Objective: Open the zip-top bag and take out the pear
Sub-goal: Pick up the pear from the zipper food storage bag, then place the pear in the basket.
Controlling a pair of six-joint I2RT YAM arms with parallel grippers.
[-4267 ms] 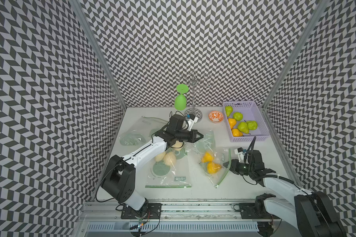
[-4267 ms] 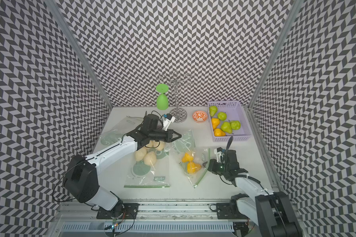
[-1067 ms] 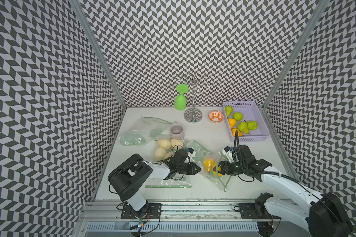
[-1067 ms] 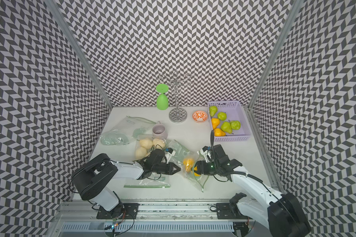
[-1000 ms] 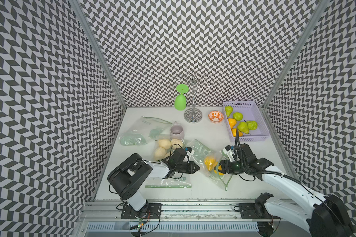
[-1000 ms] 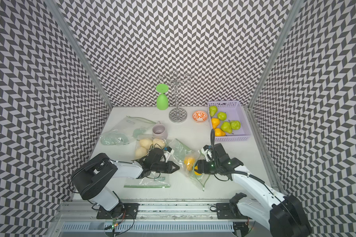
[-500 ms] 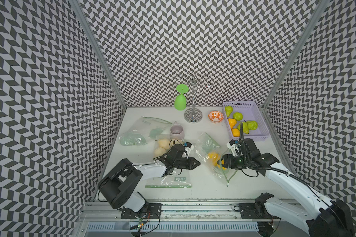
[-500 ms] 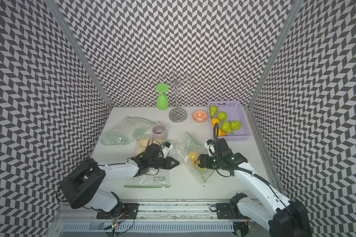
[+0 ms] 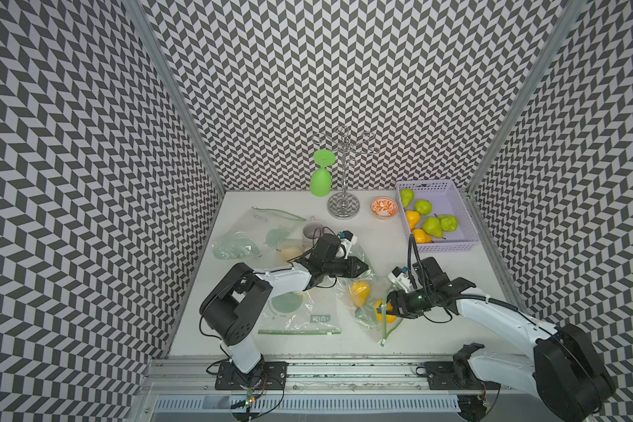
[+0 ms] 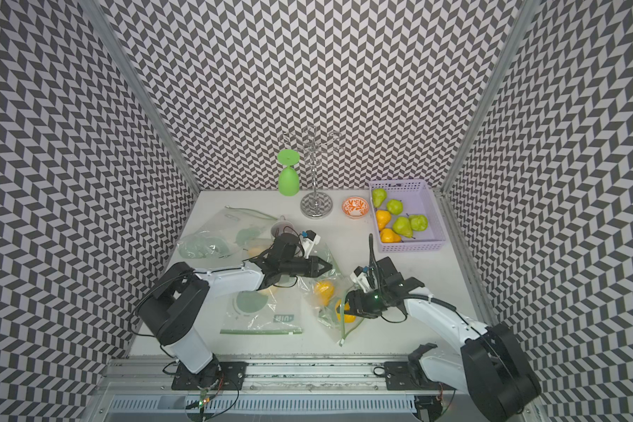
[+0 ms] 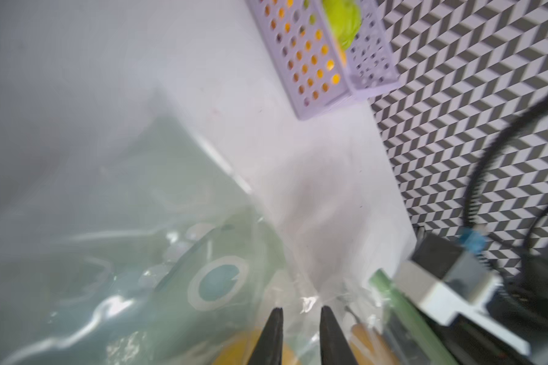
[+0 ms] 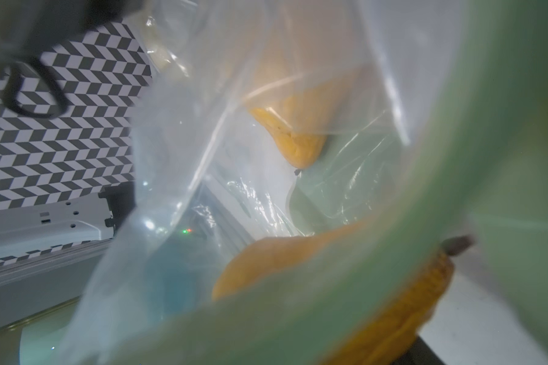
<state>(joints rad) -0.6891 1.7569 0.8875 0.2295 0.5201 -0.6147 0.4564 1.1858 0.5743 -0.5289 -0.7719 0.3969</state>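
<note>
While L gripper [image 9: 364, 266] is moving over the zip-top bag [image 9: 370, 323], we're reaching R gripper [image 9: 393, 308] at its yellow pear [image 9: 380, 316]; can't tell if clamped.

The left arm [image 9: 285, 279] reaches low from the desk's [image 9: 380, 234] front edge toward its middle, with the forearm nearly level. The left gripper [image 9: 363, 266] points toward the right edge, jaws almost together, over the zip-top bag [image 9: 364, 321]. The right arm [image 9: 490, 310] stretches in from the front right corner, wrist bent. The right gripper [image 9: 387, 310] faces the left one — plastic veils its jaws.
</note>
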